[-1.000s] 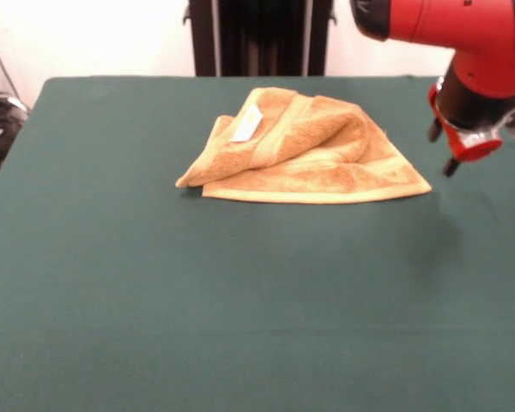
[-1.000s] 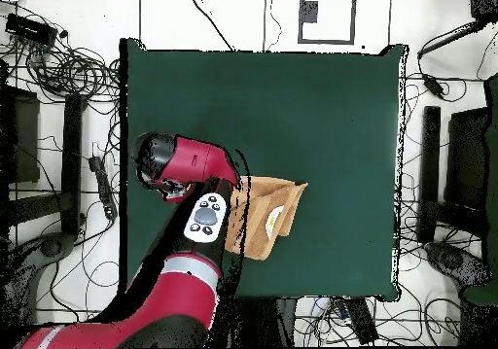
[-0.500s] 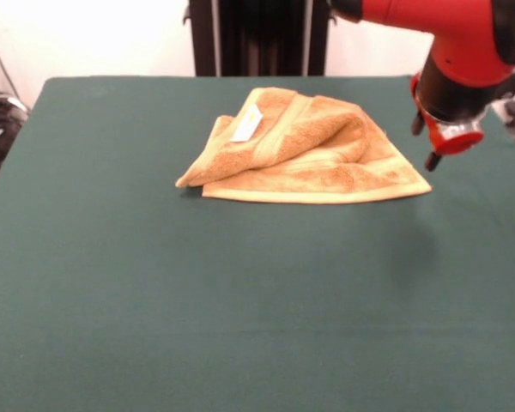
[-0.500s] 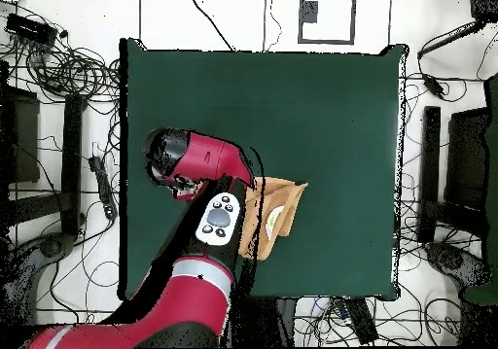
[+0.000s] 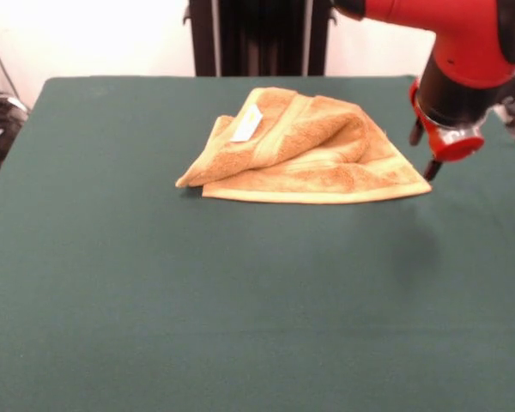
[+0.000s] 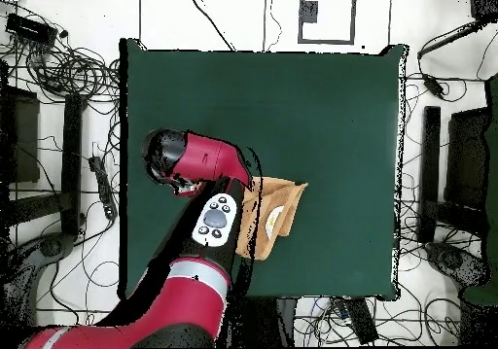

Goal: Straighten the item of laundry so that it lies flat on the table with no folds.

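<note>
The towel (image 5: 305, 150) lies folded on the worktop (image 5: 197, 300), in the upper centre of the front view. It rests as a rough triangle. The long axis runs left to right along its lower edge. An upper layer is folded over and bulges upward, and a small white label (image 5: 247, 124) shows on top, near the left.

The tool (image 5: 422, 150) hangs at the right of the frame, just beside the towel's lower-right corner (image 5: 422, 187). The towel therefore lies to the tool's left in this view. The lower black tip stands close above that corner; contact cannot be confirmed. Two dark fingers (image 5: 432, 168) stand apart, and nothing is held between them.

In the overhead view the arm covers part of the towel, and the tool itself is visible to the towel's upper left.

Materials: the towel is golden-orange terry, soft and thick, with flat woven bands near its edges. The worktop cover is dark green, matte and felt-like. The corner is probably the grasp point for unfolding.
</note>
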Controlling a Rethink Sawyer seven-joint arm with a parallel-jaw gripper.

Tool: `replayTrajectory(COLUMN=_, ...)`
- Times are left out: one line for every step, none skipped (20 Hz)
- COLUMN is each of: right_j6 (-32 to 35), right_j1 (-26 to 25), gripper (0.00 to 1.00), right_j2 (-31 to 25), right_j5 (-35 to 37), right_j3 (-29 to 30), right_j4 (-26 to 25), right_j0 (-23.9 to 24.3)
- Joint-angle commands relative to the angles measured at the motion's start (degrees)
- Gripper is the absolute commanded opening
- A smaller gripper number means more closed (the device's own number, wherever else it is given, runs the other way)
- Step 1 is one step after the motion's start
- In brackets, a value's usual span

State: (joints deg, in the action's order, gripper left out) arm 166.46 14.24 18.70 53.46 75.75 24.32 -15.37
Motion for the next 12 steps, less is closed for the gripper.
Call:
replayTrajectory(right_j6=12.8, right_j1=-7.6, gripper=1.00, right_j2=-4.3, right_j5=-4.6, right_j3=2.6, right_j4=1.9, right_j0=-1.6)
replayTrajectory(right_j6=12.8, right_j1=-8.1, gripper=1.00, right_j2=-4.5, right_j5=-5.1, right_j3=2.4, right_j4=2.0, right_j0=-1.6)
replayTrajectory(right_j6=12.2, right_j1=-8.5, gripper=1.00, right_j2=-4.6, right_j5=-5.7, right_j3=2.3, right_j4=1.8, right_j0=-1.5)
replayTrajectory(right_j6=11.9, right_j1=-8.9, gripper=1.00, right_j2=-4.7, right_j5=-6.5, right_j3=2.2, right_j4=1.7, right_j0=-1.6)
replayTrajectory(right_j6=11.3, right_j1=-9.2, gripper=1.00, right_j2=-4.7, right_j5=-7.4, right_j3=2.1, right_j4=1.5, right_j0=-1.4)
replayTrajectory(right_j6=10.7, right_j1=-9.5, gripper=1.00, right_j2=-4.5, right_j5=-8.1, right_j3=2.0, right_j4=1.1, right_j0=-1.5)
replayTrajectory(right_j6=10.0, right_j1=-9.8, gripper=1.00, right_j2=-4.6, right_j5=-8.8, right_j3=1.9, right_j4=0.9, right_j0=-1.2)
replayTrajectory(right_j6=9.6, right_j1=-9.8, gripper=1.00, right_j2=-4.2, right_j5=-8.9, right_j3=1.8, right_j4=0.4, right_j0=-1.2)
replayTrajectory(right_j6=9.0, right_j1=-9.8, gripper=1.00, right_j2=-4.0, right_j5=-9.1, right_j3=1.8, right_j4=0.2, right_j0=-1.1)
replayTrajectory(right_j6=8.8, right_j1=-9.7, gripper=1.00, right_j2=-4.0, right_j5=-9.2, right_j3=2.2, right_j4=0.2, right_j0=-1.0)
replayTrajectory(right_j6=8.5, right_j1=-9.5, gripper=1.00, right_j2=-4.0, right_j5=-9.5, right_j3=2.4, right_j4=0.3, right_j0=-1.0)
replayTrajectory(right_j6=8.4, right_j1=-9.2, gripper=1.00, right_j2=-4.0, right_j5=-9.5, right_j3=2.7, right_j4=0.3, right_j0=-0.9)
